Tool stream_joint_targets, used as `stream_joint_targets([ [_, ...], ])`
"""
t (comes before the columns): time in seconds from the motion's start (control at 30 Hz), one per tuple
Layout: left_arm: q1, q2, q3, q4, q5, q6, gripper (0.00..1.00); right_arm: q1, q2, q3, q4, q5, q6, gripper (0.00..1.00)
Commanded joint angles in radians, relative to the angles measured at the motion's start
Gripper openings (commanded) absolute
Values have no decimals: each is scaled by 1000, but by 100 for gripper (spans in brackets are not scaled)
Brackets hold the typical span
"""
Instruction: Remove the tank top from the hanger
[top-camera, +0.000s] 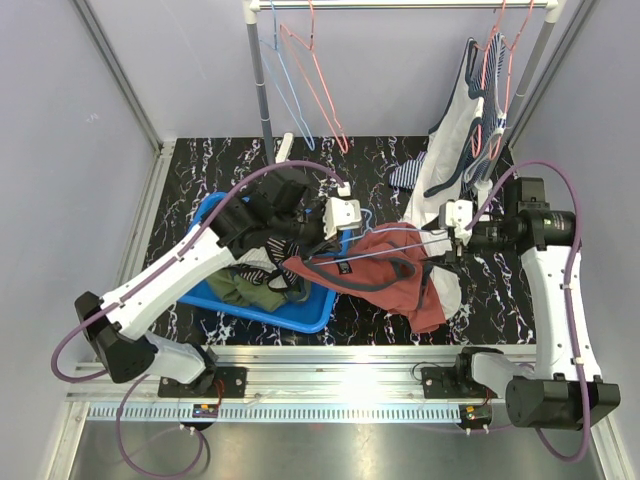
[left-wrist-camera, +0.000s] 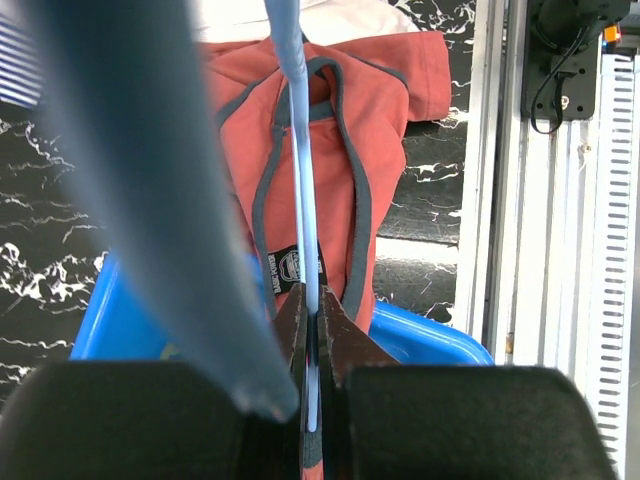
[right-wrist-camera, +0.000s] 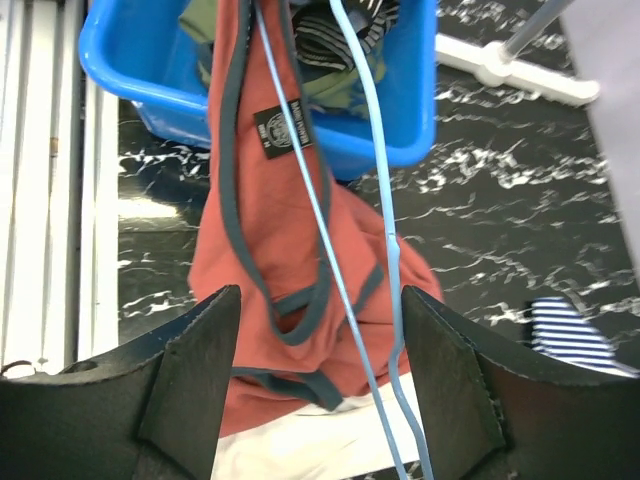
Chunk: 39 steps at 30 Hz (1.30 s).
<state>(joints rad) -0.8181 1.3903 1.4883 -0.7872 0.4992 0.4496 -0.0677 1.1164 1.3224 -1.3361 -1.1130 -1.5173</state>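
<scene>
A red tank top (top-camera: 400, 285) with grey trim hangs from a light blue wire hanger (top-camera: 390, 250) held level between my two grippers. My left gripper (top-camera: 332, 256) is shut on the hanger's left end; in the left wrist view the jaws (left-wrist-camera: 318, 300) pinch the wire (left-wrist-camera: 300, 150), with a strip of trim in between, and the tank top (left-wrist-camera: 390, 120) lies ahead. My right gripper (top-camera: 452, 243) is open at the hanger's right end. In the right wrist view its fingers (right-wrist-camera: 320, 300) straddle the two wires (right-wrist-camera: 389, 240) without touching, above the tank top (right-wrist-camera: 350, 230).
A blue bin (top-camera: 300, 318) of clothes sits under my left arm, also in the wrist views (left-wrist-camera: 430, 345) (right-wrist-camera: 120, 60). A rack at the back carries pink and blue hangers (top-camera: 310, 80) and white and striped garments (top-camera: 460, 130). White cloth (top-camera: 450, 290) lies under the tank top.
</scene>
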Motion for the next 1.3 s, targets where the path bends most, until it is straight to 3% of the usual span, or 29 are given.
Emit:
stream_joint_targets([
  [0.0,-24,-45,21,43,13,58,0,16,8,-20,-206,38,55,71],
  [0.07,-29,-51,9,49,24,75,0,16,19,-19,-204,42,55,70],
  [0.17,-30,-68,-16,71,24,81,0,17,48,-3,-256,39,17,57],
  [0.27,-30,-85,-40,111,15,75,0,20,59,1,-295,47,-11,28],
  [0.33,-30,-97,-59,153,10,66,0,20,45,-5,-296,51,-17,16],
  [0.47,-30,-131,-130,253,-17,35,4,20,-7,-3,-296,96,-15,2],
  [0.53,-30,-152,-158,321,-59,12,28,20,-26,11,-298,131,11,0],
  [0.6,-29,-197,-203,396,-111,-28,41,19,-53,38,-296,202,49,0],
  [0.63,-29,-214,-220,423,-129,-41,57,19,-62,56,-298,246,66,0],
  [0.77,-26,-293,-315,526,-229,-113,82,19,-119,101,-298,343,175,0],
  [0.97,-21,-336,-381,548,-335,-210,99,20,-274,93,-301,479,239,0],
  [1.27,-21,-330,-427,574,-412,-397,99,20,-405,67,-298,798,316,0],
])
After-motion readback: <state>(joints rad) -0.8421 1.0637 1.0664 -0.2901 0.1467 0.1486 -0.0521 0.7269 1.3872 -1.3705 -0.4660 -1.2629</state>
